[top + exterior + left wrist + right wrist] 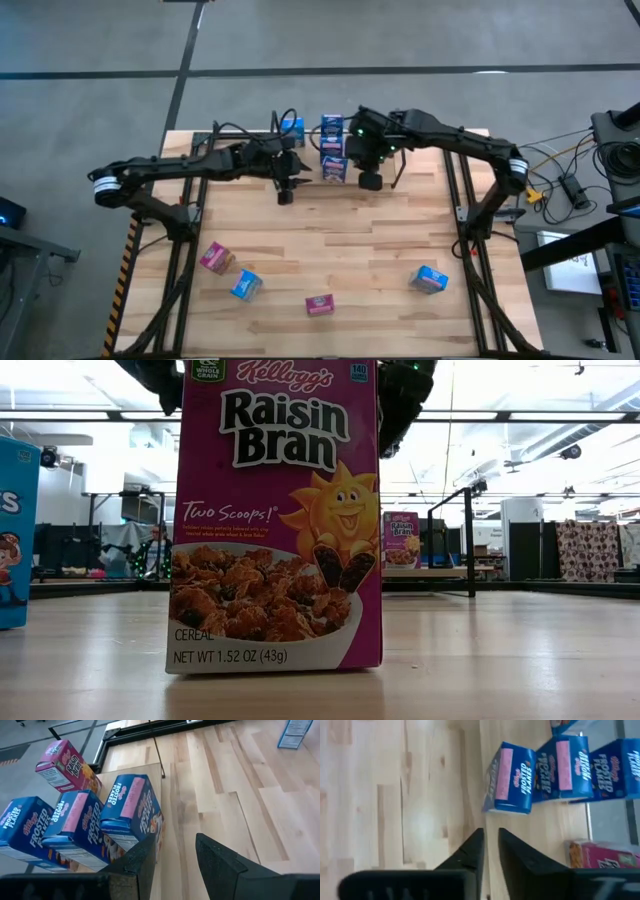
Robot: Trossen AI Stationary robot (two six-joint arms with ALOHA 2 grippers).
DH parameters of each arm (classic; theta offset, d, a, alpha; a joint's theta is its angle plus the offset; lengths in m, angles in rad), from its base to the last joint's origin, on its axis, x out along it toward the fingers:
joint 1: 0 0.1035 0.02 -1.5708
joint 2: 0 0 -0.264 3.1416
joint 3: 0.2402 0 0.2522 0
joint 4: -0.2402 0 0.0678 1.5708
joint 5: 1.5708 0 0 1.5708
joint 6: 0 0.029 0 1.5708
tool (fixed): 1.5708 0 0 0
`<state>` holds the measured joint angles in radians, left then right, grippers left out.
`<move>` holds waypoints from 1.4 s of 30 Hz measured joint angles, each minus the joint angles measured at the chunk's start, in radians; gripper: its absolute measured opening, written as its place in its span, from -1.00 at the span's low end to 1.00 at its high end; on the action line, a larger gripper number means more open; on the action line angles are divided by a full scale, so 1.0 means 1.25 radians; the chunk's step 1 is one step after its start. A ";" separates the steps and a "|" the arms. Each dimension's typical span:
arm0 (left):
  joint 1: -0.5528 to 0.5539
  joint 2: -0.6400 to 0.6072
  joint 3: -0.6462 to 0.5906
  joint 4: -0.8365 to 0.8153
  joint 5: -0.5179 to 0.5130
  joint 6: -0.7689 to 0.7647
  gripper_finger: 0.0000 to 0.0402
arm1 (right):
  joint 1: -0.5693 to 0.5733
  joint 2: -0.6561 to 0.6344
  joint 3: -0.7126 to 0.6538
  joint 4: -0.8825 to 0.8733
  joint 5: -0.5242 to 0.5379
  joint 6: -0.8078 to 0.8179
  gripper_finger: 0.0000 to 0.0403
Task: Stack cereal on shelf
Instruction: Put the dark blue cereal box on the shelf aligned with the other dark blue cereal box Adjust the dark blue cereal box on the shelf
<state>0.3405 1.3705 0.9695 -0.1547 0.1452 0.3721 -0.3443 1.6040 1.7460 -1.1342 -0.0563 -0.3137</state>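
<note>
The shelf (318, 140) stands at the table's far edge with several cereal boxes on it. The left wrist view shows three blue Frosted Flakes boxes (131, 815) side by side and a pink Raisin Bran box (64, 766) behind them. The right wrist view shows the same blue row (512, 777) and the pink box (602, 856). My left gripper (285, 190) hovers open at the left part of the shelf front, with the nearest blue box beside its finger (142, 862). My right gripper (370, 180) hangs over the right part of the shelf front, its fingers (474, 851) narrowly apart and empty.
Loose boxes stand on the near half of the table: pink (215, 258), blue (246, 285), pink (319, 304) and blue (430, 279). The pink Raisin Bran box (275, 520) fills the low view. Bare planks lie between the shelf and these boxes. The black tube frame (462, 215) edges the table.
</note>
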 joint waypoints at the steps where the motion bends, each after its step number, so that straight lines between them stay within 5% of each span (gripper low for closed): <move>1: 0.000 0.005 0.000 0.001 0.000 -0.002 -0.39 | 0.000 -0.014 -0.032 0.034 -0.003 -0.002 -0.83; 16: 0.001 0.077 0.000 0.062 -0.024 -0.012 -0.39 | -0.001 -0.089 -0.402 0.426 0.044 -0.039 -0.96; 22: 0.002 0.107 0.000 0.089 -0.104 -0.018 -0.39 | -0.006 -0.089 -0.444 0.498 0.065 -0.052 -0.96; 42: 0.003 0.120 0.000 0.102 -0.109 -0.036 -0.39 | -0.015 -0.088 -0.470 0.625 0.088 -0.128 -0.96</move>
<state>0.3439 1.5204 0.9695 -0.0269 0.0090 0.3271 -0.3626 1.4937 1.1580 -0.3532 0.0532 -0.4732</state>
